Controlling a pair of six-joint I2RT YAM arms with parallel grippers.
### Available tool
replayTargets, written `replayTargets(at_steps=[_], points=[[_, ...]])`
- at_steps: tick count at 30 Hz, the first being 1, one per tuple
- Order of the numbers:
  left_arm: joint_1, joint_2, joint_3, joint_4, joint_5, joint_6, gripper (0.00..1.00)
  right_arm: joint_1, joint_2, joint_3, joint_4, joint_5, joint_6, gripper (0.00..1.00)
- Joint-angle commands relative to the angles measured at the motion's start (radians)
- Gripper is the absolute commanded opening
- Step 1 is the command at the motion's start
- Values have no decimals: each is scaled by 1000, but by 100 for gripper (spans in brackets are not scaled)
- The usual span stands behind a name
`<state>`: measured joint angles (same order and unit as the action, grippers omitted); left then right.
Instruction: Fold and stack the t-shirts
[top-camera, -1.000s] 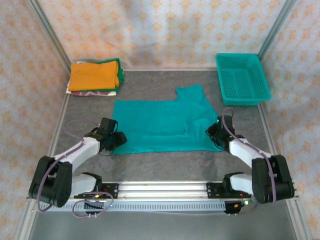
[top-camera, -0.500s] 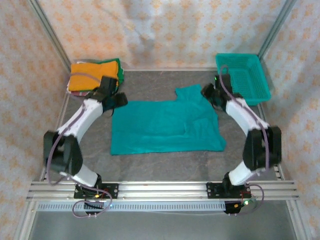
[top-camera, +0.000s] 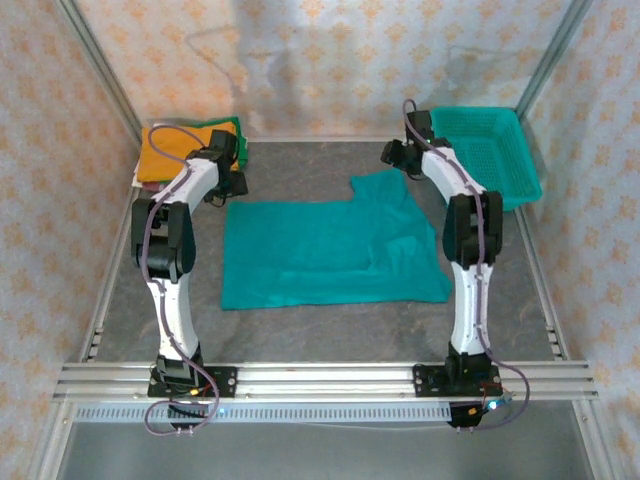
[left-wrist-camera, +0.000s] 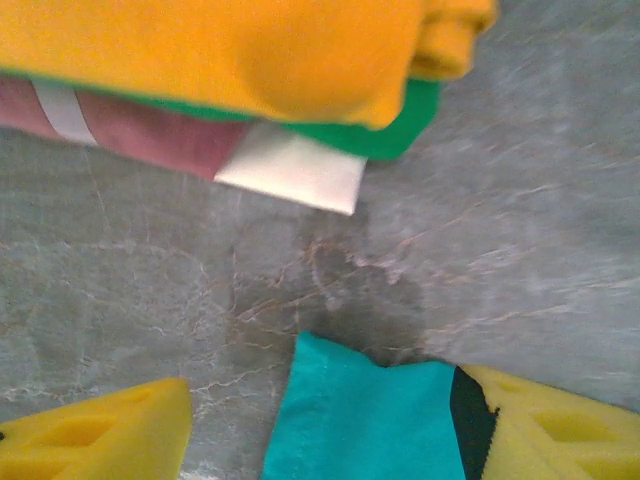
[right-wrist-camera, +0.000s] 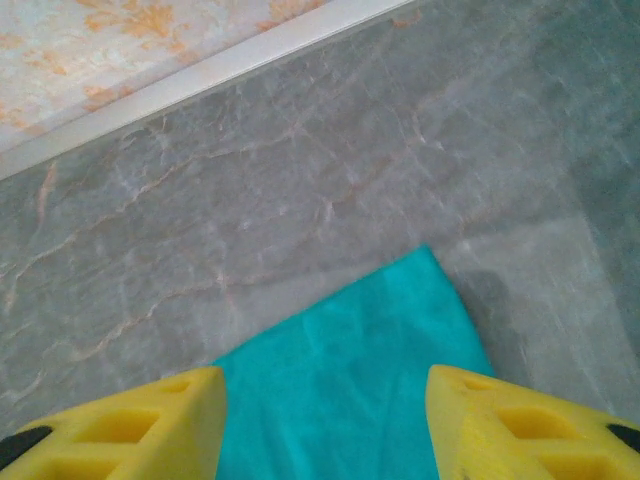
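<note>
Corners of the teal shirt between two spread grippers

The left gripper (left-wrist-camera: 320, 405) is seen with its fingers held wide apart and nothing pinched. A corner of the teal shirt (top-camera: 330, 245) lies flat between them, close against the right-hand finger. The right gripper (right-wrist-camera: 325, 415) is likewise spread, with a pointed corner of the same shirt centred between its fingers. From both grippers the shirt is laid out back toward the arm bases, its long axis running from one gripper to the other, so neither arm is judged nearer. Beyond the fingers, bare grey table (top-camera: 300, 160) is seen. Just past the left gripper the folded stack (top-camera: 185, 150), topped in orange, is found; past the right, the patterned wall (top-camera: 330, 60).
</note>
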<state>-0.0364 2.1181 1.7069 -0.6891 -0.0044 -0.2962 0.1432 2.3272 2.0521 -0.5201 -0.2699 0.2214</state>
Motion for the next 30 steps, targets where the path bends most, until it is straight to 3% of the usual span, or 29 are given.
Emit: replayTargets(at_steps=[1,8,16,20,22,24,26,28,30], points=[[0,26,36,-36,18,4,70,-1,124,188,-200,57,-61,57],[0,94,77,-43,59,29,69,-1,231,298,-228,148,-51,63],[0,126,78,-27,86,25,60,-1,350,452,-292,113,-50,63],[0,138,77,-19,99,26,52,-2,359,441,-274,93,-45,57],[0,147,87,-32,98,28,40,-1,360,438,-267,84,-43,53],[0,146,87,-37,93,29,37,-1,362,438,-263,80,-47,46],[0,137,75,-27,77,32,24,-1,362,438,-261,81,-50,36],[0,135,75,-28,75,35,22,-2,362,437,-262,74,-52,29],[0,132,79,-35,72,37,14,-1,360,439,-262,69,-54,20]])
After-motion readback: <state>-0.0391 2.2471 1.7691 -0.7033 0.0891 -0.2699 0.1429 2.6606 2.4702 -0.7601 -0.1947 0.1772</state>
